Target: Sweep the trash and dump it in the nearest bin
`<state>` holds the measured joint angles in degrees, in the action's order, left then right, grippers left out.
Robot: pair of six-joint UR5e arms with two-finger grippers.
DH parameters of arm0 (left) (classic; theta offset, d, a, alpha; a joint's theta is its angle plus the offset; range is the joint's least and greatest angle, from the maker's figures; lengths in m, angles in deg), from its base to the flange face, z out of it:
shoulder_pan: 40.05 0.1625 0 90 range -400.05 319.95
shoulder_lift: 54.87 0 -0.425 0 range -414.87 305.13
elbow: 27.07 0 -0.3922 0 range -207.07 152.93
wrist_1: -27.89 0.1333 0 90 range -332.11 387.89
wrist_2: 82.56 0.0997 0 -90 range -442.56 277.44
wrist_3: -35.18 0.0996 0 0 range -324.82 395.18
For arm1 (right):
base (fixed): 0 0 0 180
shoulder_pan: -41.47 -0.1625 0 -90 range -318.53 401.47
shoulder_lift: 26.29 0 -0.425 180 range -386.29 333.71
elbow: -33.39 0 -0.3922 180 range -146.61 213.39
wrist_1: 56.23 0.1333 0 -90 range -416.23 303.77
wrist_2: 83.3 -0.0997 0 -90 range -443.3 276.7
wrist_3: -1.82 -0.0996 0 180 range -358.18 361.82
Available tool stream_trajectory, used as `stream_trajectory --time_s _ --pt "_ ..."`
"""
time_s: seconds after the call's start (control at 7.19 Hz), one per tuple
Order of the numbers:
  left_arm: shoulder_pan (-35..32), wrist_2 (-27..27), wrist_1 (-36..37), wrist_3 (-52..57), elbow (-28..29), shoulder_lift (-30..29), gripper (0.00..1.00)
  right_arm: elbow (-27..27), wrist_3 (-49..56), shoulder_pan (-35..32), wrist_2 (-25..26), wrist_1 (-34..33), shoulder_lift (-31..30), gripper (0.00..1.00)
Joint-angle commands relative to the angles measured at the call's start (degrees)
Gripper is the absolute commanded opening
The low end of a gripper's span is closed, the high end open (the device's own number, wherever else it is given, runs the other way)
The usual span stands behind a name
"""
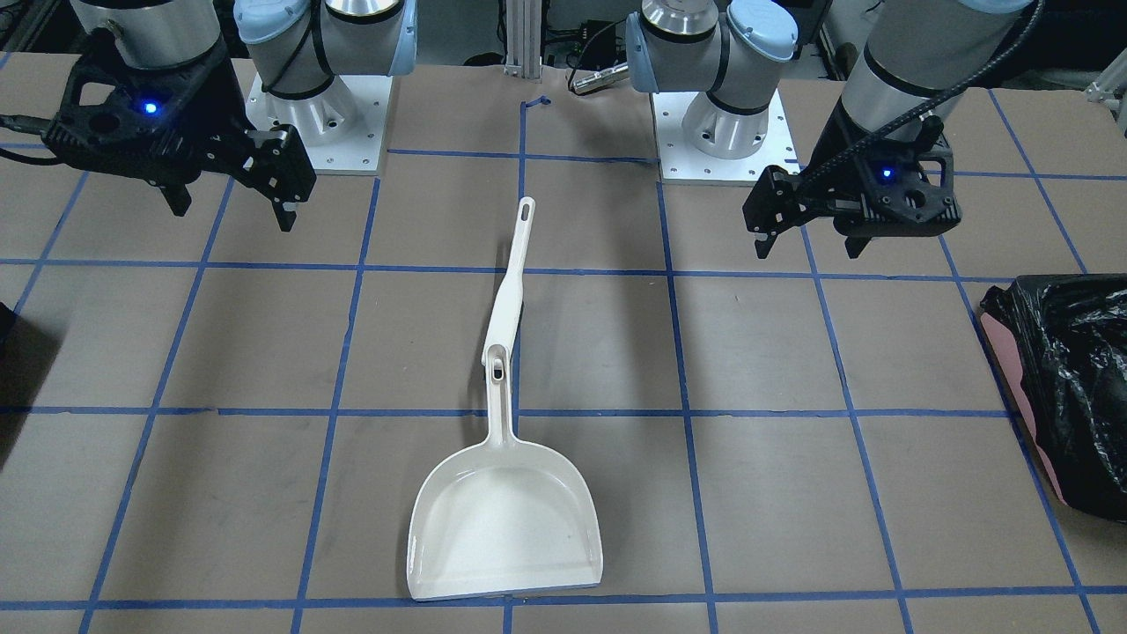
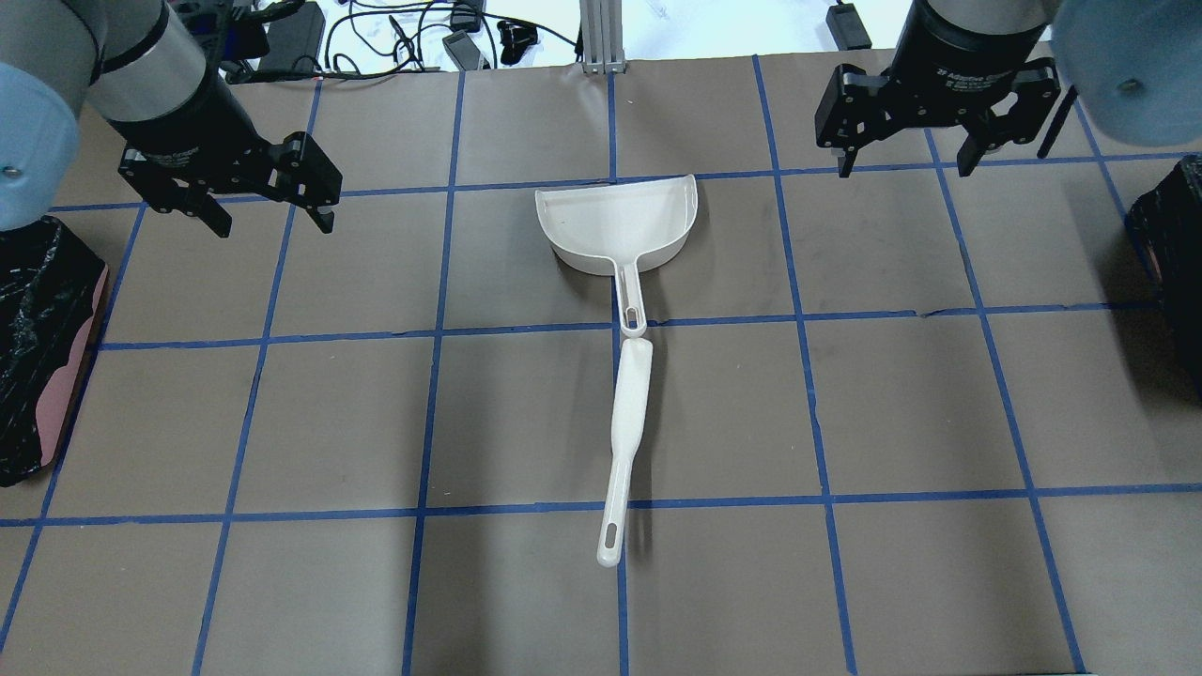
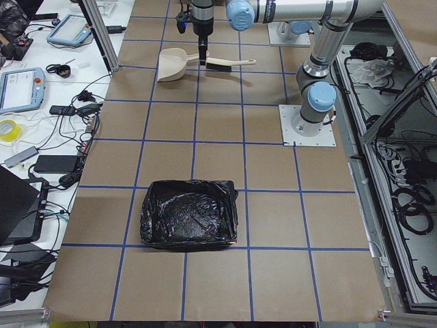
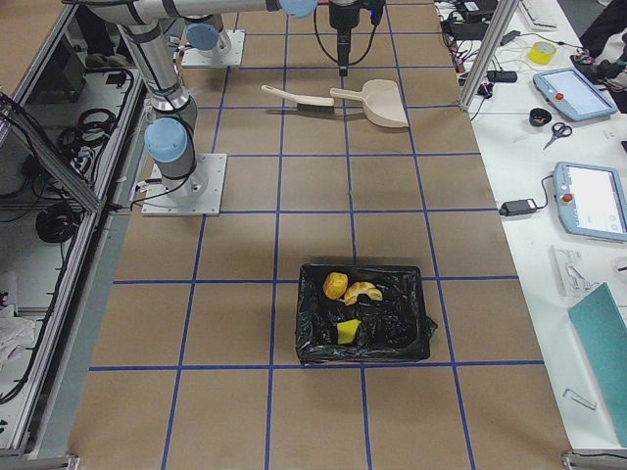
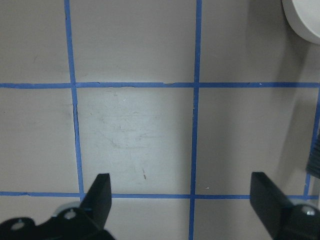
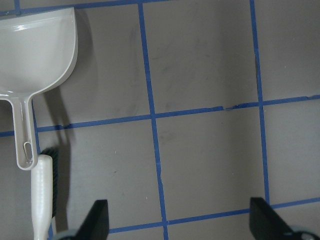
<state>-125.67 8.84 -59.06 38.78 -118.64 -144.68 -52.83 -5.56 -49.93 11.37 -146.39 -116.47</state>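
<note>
The trash lies inside the black-lined bin [image 4: 416,328] at my right end: an orange-brown ball [image 4: 335,285], a pale curved slice [image 4: 364,292] and a yellow block [image 4: 348,332]. The white dustpan [image 2: 615,225] lies flat mid-table, and the white-handled brush [image 2: 629,413] lies end to end with its handle. My left gripper [image 2: 276,227] hovers open and empty to the left of the pan. My right gripper [image 2: 906,169] hovers open and empty to its right. The right wrist view shows the pan [image 6: 35,55] and the brush [image 6: 42,195].
A second black-lined bin [image 2: 38,347] with a pink wall stands at the table's left end, also in the front view [image 1: 1065,387]. The right bin's edge [image 2: 1169,253] shows in the overhead view. Blue tape lines grid the brown tabletop.
</note>
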Motion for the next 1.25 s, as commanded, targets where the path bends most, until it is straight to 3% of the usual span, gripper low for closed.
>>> stream_trajectory --time_s 0.0,0.28,0.56,1.11 --pt "-0.1 0.0 -0.4 -0.1 0.0 0.1 1.0 -0.3 3.6 5.2 -4.2 1.1 -0.3 1.0" --pt "0.0 0.0 -1.0 -0.3 0.0 0.1 1.0 -0.7 3.3 6.1 -4.9 0.7 -0.3 0.99" --pt "0.0 0.1 -1.0 -0.3 0.0 0.1 1.0 -3.2 2.5 5.9 -9.8 0.4 -0.5 0.97" --pt "-0.1 0.0 -0.9 -0.3 0.0 0.2 1.0 -4.0 1.1 1.6 -4.0 -3.1 0.0 0.97"
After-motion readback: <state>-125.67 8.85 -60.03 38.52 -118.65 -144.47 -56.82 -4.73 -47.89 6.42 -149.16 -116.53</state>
